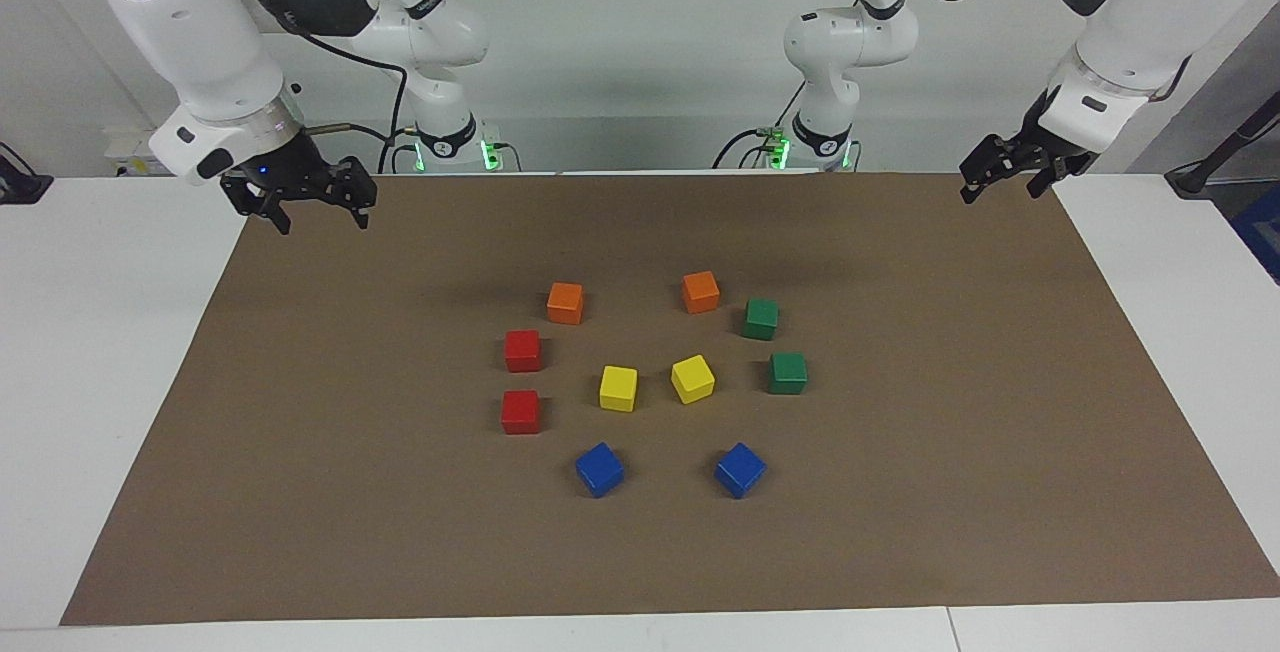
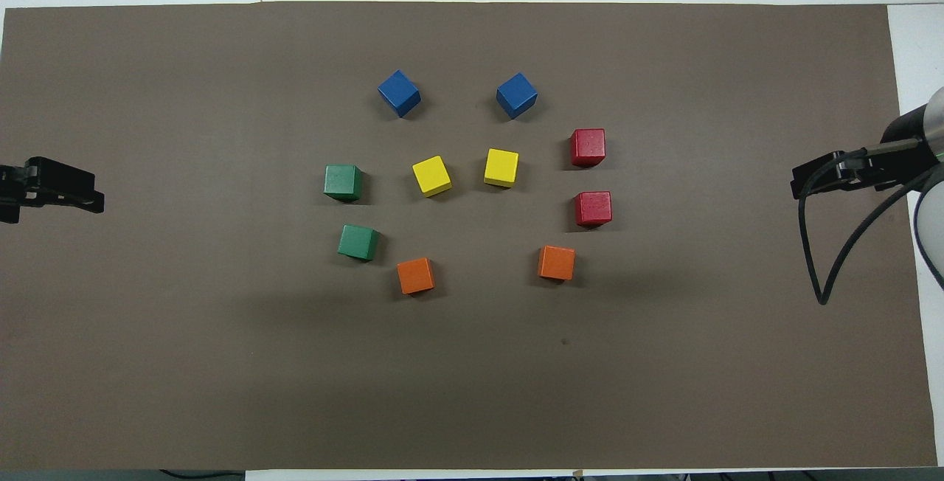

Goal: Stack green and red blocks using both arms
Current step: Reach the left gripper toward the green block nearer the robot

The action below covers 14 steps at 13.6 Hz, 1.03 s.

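Brown mat (image 1: 900,492) fills my facing view, white table (image 1: 90,352) around it. Both red blocks (image 1: 522,350) and both green blocks (image 1: 760,318) sit apart, unstacked, mid-mat. My right gripper (image 1: 312,212) hangs with fingers spread over one mat end; my left gripper (image 1: 1005,177), open too, hangs over the other.

Overhead, red blocks (image 2: 588,147) lie square to the mat; green blocks (image 2: 343,181) slightly turned.

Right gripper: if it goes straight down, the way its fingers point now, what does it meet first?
Probably only the brown mat near its edge. The right gripper hangs far from every block, though depth is unclear.
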Motion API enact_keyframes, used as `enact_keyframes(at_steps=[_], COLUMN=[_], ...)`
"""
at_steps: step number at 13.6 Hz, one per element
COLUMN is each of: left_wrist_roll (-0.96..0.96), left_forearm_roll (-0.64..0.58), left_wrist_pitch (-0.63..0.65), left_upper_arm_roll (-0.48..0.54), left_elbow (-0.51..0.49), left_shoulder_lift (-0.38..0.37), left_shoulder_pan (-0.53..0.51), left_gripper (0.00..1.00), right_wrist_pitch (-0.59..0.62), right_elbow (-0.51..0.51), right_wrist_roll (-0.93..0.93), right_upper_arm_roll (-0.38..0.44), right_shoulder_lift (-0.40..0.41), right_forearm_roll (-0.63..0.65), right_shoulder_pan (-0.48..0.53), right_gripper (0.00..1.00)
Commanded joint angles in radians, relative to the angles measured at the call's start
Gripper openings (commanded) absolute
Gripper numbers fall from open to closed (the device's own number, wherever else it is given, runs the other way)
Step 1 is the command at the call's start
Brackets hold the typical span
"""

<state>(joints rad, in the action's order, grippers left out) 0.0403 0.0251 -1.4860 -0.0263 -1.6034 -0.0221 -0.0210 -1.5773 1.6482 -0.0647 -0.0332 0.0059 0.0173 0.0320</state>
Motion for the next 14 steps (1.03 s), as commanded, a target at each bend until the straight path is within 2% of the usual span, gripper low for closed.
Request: enact_keyframes(at_steps=[1, 8, 10, 11, 14], left_wrist_roll=[0.004, -0.009, -0.004, 0.006, 0.009], left_forearm_roll=[0.015, 0.044, 0.049, 0.049, 0.049], left_wrist_pitch=[-0.013, -0.052, -0.12, -0.197, -0.325], left_upper_arm_roll=[0.006, 0.005, -0.004, -0.004, -0.004], left_elbow=[-0.009, -0.036, -0.119, -0.191, -0.271], left_shoulder_lift=[-0.012, -0.021, -0.051, -0.071, -0.041], left_shoulder_pan=[0.007, 0.004, 0.027, 0.088, 0.18], left_gripper=[1.0, 1.0, 1.0, 1.0, 1.0], right_wrist_pitch=[0.007, 0.003, 0.003, 0.003, 0.002], right_elbow=[0.002, 0.004, 0.004, 0.004, 0.004], right_wrist_roll=[0.016, 0.016, 0.016, 0.014, 0.016], right_upper_arm_roll=[-0.005, -0.007, -0.007, -0.007, -0.007], right_shoulder_lift=[-0.006, -0.006, -0.006, -0.006, -0.006], right_forearm_roll=[0.012, 0.012, 0.012, 0.012, 0.012], right_shoulder_pan=[0.002, 0.002, 0.002, 0.002, 0.002], right_gripper=[1.0, 1.0, 1.0, 1.0, 1.0])
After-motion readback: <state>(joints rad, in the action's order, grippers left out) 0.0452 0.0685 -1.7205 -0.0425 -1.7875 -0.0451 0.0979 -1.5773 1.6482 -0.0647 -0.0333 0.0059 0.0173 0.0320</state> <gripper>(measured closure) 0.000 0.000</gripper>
